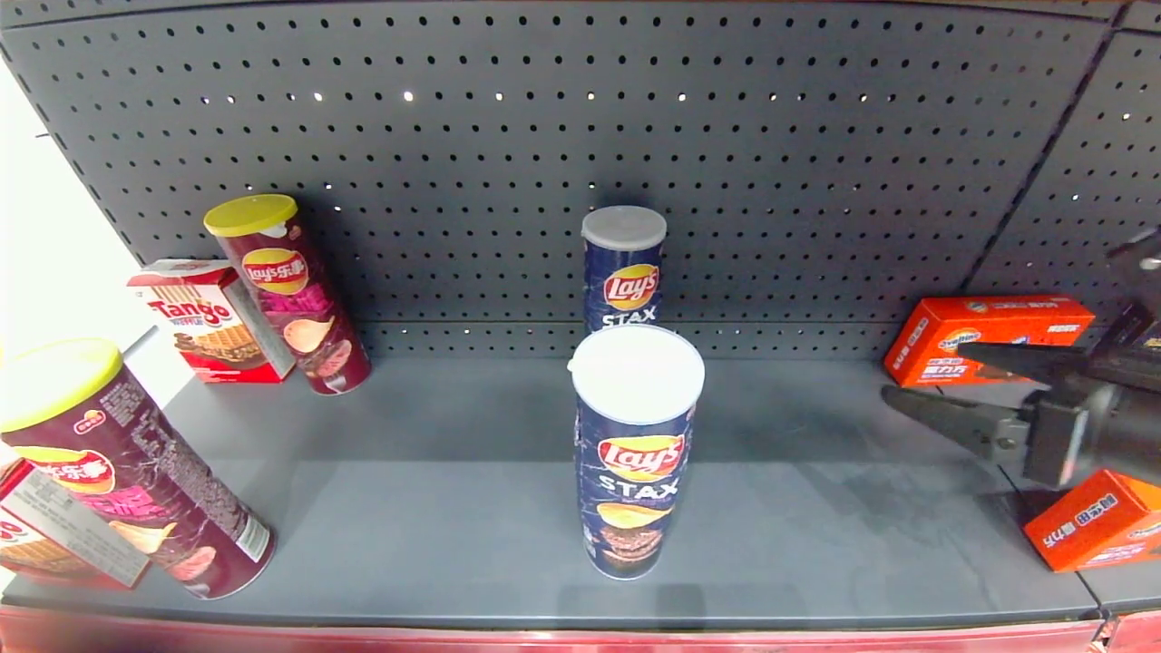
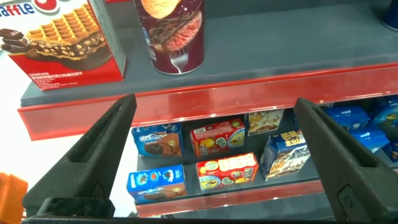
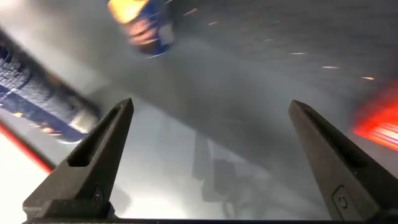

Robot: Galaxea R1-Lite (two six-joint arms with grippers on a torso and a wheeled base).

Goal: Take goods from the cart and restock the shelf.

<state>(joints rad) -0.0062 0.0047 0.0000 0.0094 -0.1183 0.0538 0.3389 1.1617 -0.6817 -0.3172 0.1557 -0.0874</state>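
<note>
Two blue chip cans stand upright mid-shelf, one at the front (image 1: 638, 453) and one behind it (image 1: 623, 268) by the pegboard. My right gripper (image 1: 925, 372) hovers open and empty over the shelf's right part, well to the right of the front can. In the right wrist view that gripper (image 3: 211, 104) points across the grey shelf toward the front can (image 3: 43, 93) and the back can (image 3: 143, 25). My left gripper (image 2: 214, 102) is open and empty, in front of the shelf's red front edge (image 2: 205, 93), below a maroon can (image 2: 171, 34).
On the shelf's left stand two maroon chip cans (image 1: 290, 295) (image 1: 136, 472) and two wafer boxes (image 1: 213, 317). Two orange boxes (image 1: 989, 336) (image 1: 1093, 531) lie at the right, close to my right gripper. A lower shelf (image 2: 236, 186) holds several small boxes.
</note>
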